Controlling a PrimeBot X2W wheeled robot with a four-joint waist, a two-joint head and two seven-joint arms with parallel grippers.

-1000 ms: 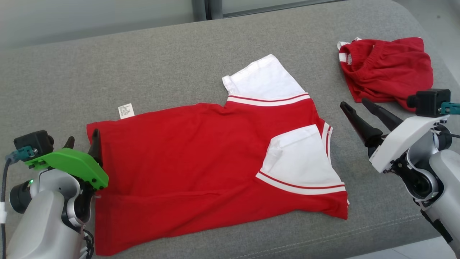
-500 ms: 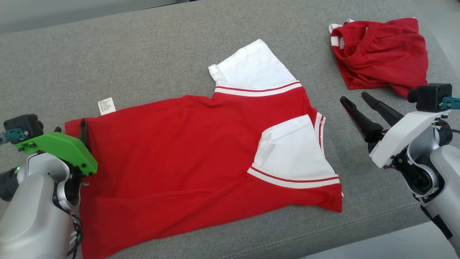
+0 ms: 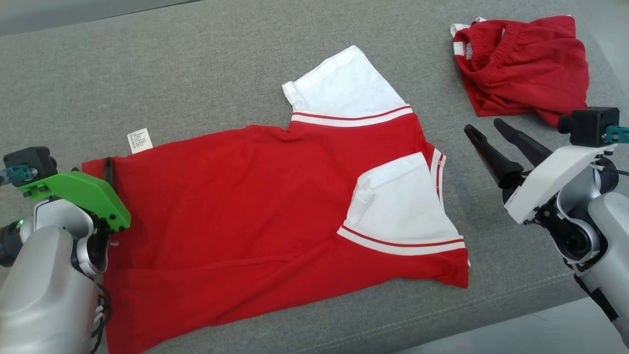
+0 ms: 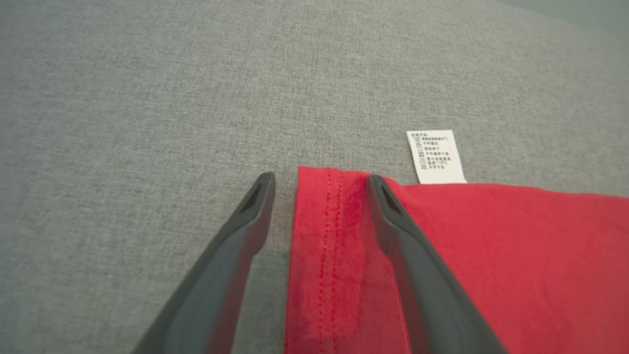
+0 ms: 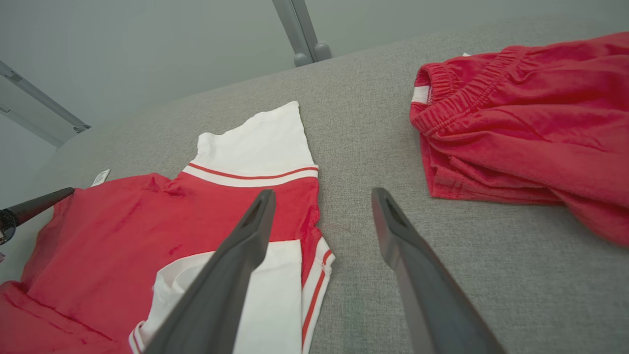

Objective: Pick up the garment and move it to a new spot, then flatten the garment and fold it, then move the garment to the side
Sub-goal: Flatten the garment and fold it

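Observation:
The garment [image 3: 245,196] is a red T-shirt with white sleeves, lying flat on the grey cushion [image 3: 196,73], hem to the left. My left gripper [image 3: 93,172] is low at the hem's far corner. In the left wrist view it [image 4: 320,181] is open, its fingers straddling the stitched hem [image 4: 324,255]: one finger is on the red cloth, the other over bare cushion. My right gripper [image 3: 484,126] hangs open above the cushion just right of the shirt's neck side, holding nothing. In the right wrist view it [image 5: 324,193] points between the shirt [image 5: 147,221] and the shorts.
Crumpled red shorts [image 3: 526,64] lie at the far right of the cushion, also in the right wrist view [image 5: 530,128]. A white care label [image 3: 138,140] sticks out from the shirt's far side. The cushion's front edge [image 3: 491,305] runs near the bottom right.
The head camera has shifted, so the whole picture has slid left and up. My left gripper has sunk lower at the hem corner. The right gripper keeps its pose.

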